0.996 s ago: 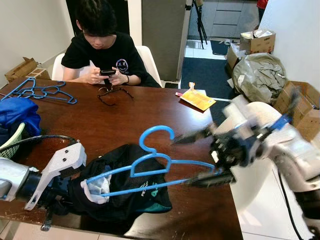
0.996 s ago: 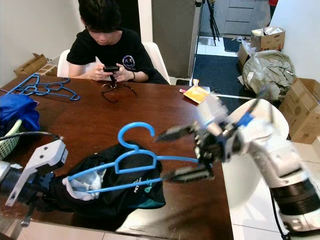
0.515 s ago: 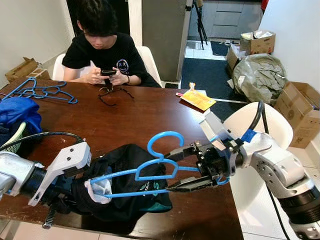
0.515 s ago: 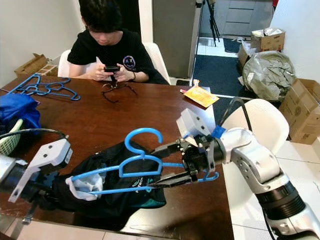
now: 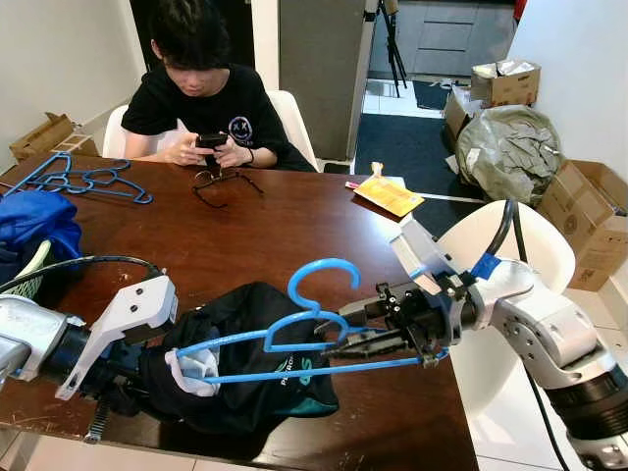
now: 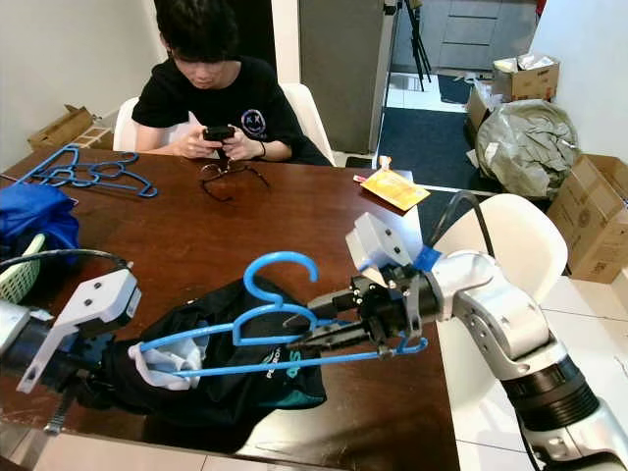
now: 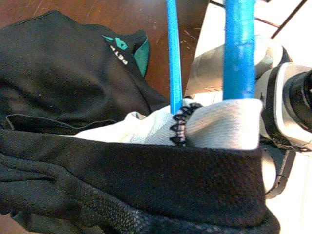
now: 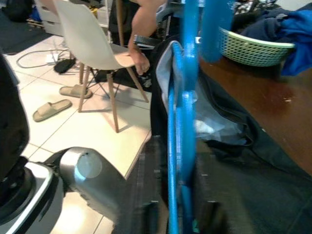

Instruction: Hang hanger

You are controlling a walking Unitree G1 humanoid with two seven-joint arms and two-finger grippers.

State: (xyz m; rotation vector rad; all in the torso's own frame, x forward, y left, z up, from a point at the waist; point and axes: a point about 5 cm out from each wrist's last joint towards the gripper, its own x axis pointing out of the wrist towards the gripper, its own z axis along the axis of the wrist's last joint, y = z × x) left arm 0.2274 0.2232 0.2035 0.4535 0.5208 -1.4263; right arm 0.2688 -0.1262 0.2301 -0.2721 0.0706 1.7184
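A blue plastic hanger (image 5: 304, 371) hangs just above the brown table (image 5: 255, 231), hook up, with its left end tucked inside the collar of a black garment (image 5: 255, 392). My right gripper (image 5: 339, 332) comes in from the right and is closing on the hanger near its neck; the hanger (image 8: 187, 73) runs between the fingers in the right wrist view. My left gripper (image 5: 147, 363) is buried in the bunched collar of the garment (image 7: 73, 83) and holds it up at the table's near left. The white inner lining (image 7: 219, 126) shows around the hanger's end.
A person (image 5: 201, 93) sits at the far side holding a phone, with glasses (image 5: 221, 183) lying before them. Spare blue hangers (image 5: 83, 180), blue cloth (image 5: 34, 221) and a green basket (image 5: 25, 275) are at the left. A yellow packet (image 5: 390, 194) and a white chair (image 5: 530, 245) are on the right.
My right gripper came in from the right with its fingers spread around the hanger, and is now closing on it. The left arm and garment have barely moved.
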